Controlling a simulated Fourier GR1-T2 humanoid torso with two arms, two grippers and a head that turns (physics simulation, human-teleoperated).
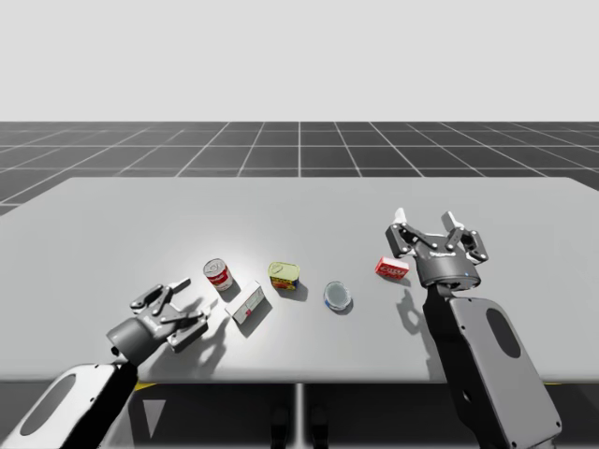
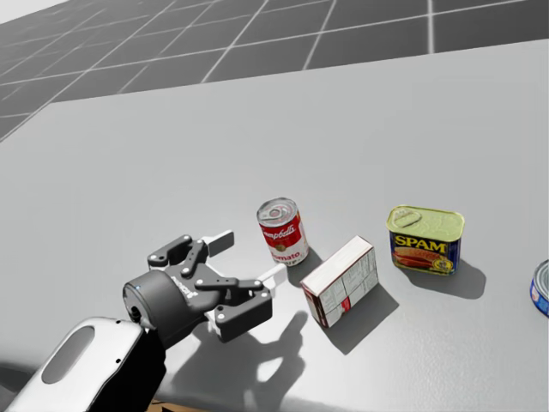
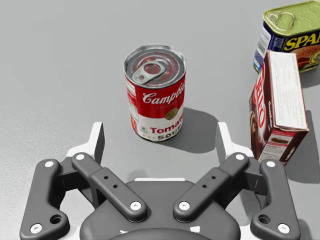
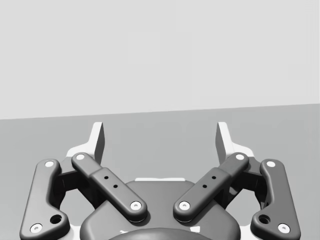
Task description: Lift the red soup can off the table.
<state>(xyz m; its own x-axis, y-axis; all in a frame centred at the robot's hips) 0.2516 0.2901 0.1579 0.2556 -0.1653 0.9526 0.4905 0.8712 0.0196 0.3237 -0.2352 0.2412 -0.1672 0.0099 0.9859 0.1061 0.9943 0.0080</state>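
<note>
The red soup can [image 1: 219, 275] [image 2: 283, 232] stands upright on the grey table [image 1: 299, 210], its silver pull-tab lid facing up. My left gripper [image 1: 192, 301] [image 2: 250, 256] sits low over the table just in front of it, open. In the left wrist view the can [image 3: 155, 92] is straight ahead of the gripper [image 3: 160, 137], a short gap beyond the fingertips and not between them. My right gripper [image 1: 426, 220] [image 4: 160, 135] is raised above the table at the right, open and holding nothing.
A white-and-red box [image 1: 249, 306] [image 2: 341, 281] [image 3: 280, 110] lies close to the can's right. Beyond it stand a yellow-lidded rectangular tin [image 1: 284, 276] [image 2: 425, 239] [image 3: 292, 30] and a flat blue round can [image 1: 338, 296]. A small red box [image 1: 392, 268] lies under my right gripper.
</note>
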